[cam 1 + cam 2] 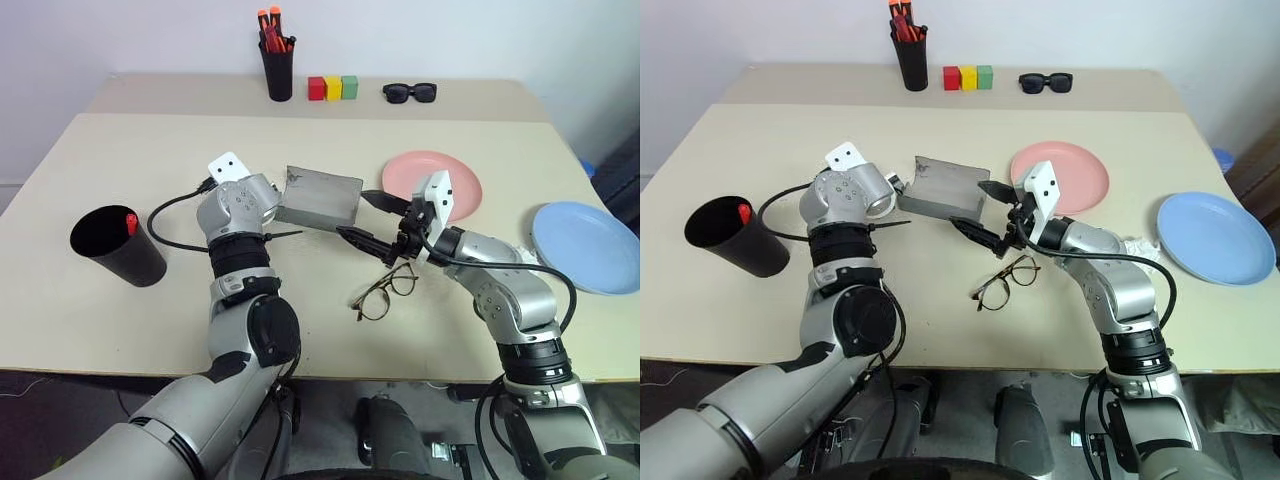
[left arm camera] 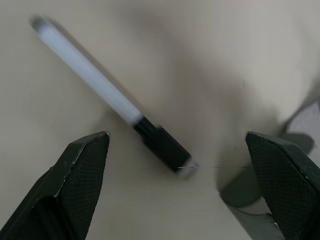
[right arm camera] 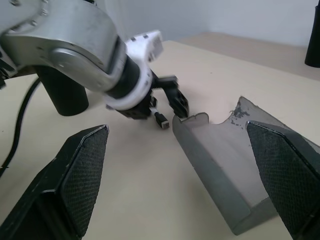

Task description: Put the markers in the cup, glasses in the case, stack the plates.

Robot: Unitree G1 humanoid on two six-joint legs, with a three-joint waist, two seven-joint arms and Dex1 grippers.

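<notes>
A white marker with a black cap (image 2: 90,75) lies on the table between the open fingers of my left gripper (image 2: 176,137), which points down at it beside the grey case (image 1: 320,198). The case stands open toward my right gripper (image 1: 368,220), which hovers open and empty next to it. Wire-rimmed glasses (image 1: 385,292) lie on the table just in front of the right gripper. The black cup (image 1: 115,245) stands at the left with a red-capped marker (image 1: 131,222) inside. A pink plate (image 1: 465,190) sits behind the right gripper, and a blue plate (image 1: 585,245) lies at the right edge.
Along the back stand a black pen pot (image 1: 277,60) with orange-capped pens, three coloured blocks (image 1: 332,88) and black sunglasses (image 1: 410,92). A black cable (image 1: 165,225) loops from my left wrist over the table near the cup.
</notes>
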